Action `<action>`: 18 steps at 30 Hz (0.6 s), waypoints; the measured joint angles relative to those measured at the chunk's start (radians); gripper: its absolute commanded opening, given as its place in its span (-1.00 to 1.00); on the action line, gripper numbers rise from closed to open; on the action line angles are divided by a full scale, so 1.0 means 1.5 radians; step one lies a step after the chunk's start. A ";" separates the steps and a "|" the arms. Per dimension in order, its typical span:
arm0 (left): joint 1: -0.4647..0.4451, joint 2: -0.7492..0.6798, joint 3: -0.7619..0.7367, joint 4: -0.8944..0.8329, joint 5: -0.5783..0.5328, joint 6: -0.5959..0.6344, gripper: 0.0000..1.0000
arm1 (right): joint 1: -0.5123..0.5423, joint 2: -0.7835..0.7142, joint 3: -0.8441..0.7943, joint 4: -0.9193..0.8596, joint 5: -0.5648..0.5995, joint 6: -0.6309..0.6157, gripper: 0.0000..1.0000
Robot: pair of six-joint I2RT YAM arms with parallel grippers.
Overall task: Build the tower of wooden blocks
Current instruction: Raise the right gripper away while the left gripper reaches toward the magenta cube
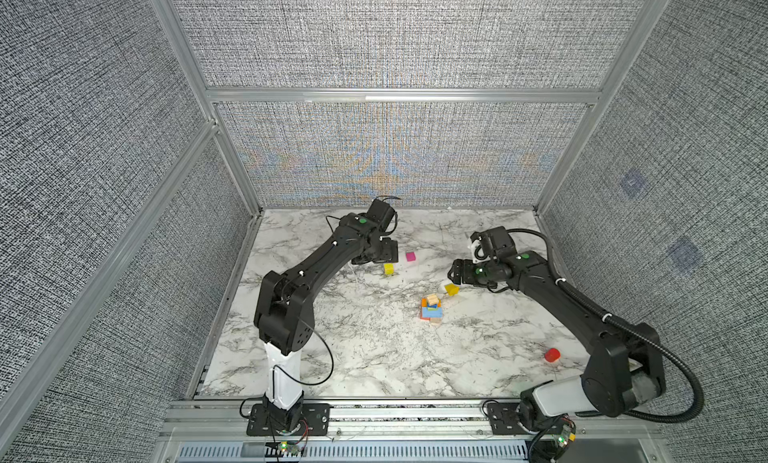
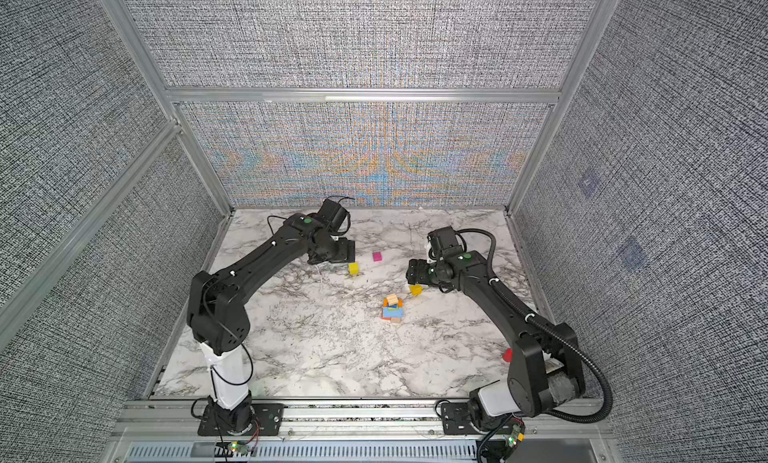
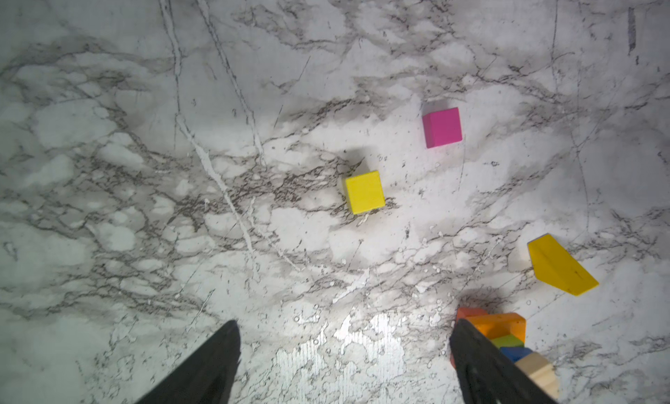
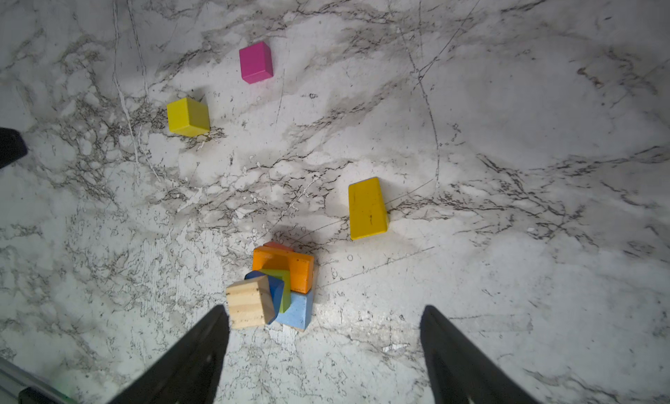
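Right gripper (image 4: 325, 313) hung spread and empty near the tower (image 4: 301, 271), whose tan cube (image 4: 249, 304) sat topmost, askew. Left gripper (image 3: 344, 326), spread too, hid part of it behind one finger. Loose on the open marble table (image 1: 353, 357) lay a yellow wedge (image 4: 367, 208), yellow cube (image 4: 188, 116) and magenta cube (image 4: 255, 62); only the top views showed the red block (image 1: 552, 354) near the right edge.

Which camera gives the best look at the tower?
Right wrist: the tower shows whole and large, layers distinct. Left wrist shows it half hidden behind the right pincer. Both top views show it tiny.
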 measured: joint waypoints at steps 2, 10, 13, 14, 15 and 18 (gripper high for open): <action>-0.001 0.041 0.051 -0.018 0.000 0.001 0.79 | -0.003 -0.005 -0.015 0.018 -0.004 0.009 0.71; -0.006 0.200 0.260 -0.089 0.000 0.013 0.77 | -0.019 -0.016 -0.055 0.064 -0.003 0.037 0.75; -0.011 0.251 0.319 -0.103 0.003 0.018 0.76 | -0.020 -0.024 -0.064 0.077 -0.003 0.045 0.75; -0.011 0.264 0.333 -0.105 0.006 0.020 0.76 | -0.020 -0.027 -0.067 0.082 -0.003 0.045 0.75; -0.012 0.275 0.342 -0.105 0.010 0.023 0.76 | -0.021 -0.029 -0.068 0.084 -0.003 0.046 0.75; -0.015 0.296 0.351 -0.097 0.019 0.030 0.76 | -0.024 -0.036 -0.080 0.102 -0.003 0.052 0.76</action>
